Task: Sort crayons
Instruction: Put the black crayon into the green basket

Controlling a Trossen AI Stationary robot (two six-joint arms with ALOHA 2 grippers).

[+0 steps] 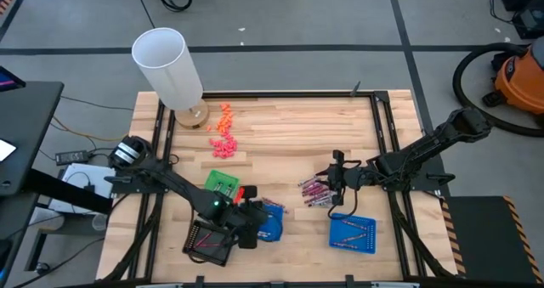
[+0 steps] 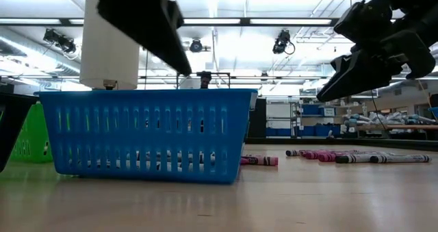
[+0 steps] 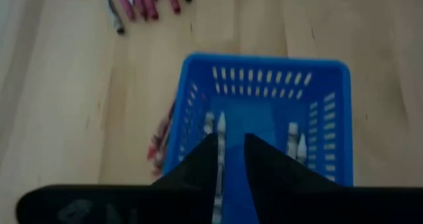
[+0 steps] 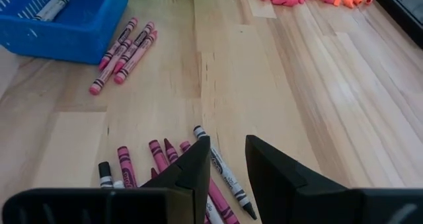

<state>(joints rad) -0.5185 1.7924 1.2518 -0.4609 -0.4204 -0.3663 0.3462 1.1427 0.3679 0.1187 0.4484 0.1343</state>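
Observation:
A pile of pinkish-red, maroon and grey crayons (image 1: 314, 191) lies on the table right of centre; it also shows in the right wrist view (image 4: 165, 159). My right gripper (image 1: 333, 183) hovers just above the pile, fingers a little apart (image 4: 228, 159), holding nothing. My left gripper (image 1: 255, 216) hangs over a blue basket (image 1: 272, 223), fingers a little apart (image 3: 231, 148) and empty. Grey crayons (image 3: 220, 151) lie in that basket. A few reddish crayons (image 4: 125, 49) lie on the table beside the basket.
A second blue tray (image 1: 353, 234) holding reddish crayons sits near the front right. A green basket (image 1: 223, 184) and a black basket (image 1: 208, 242) stand by the left arm. A tall white cylinder (image 1: 170, 67) and orange and pink chunky bits (image 1: 223, 132) are at the far left.

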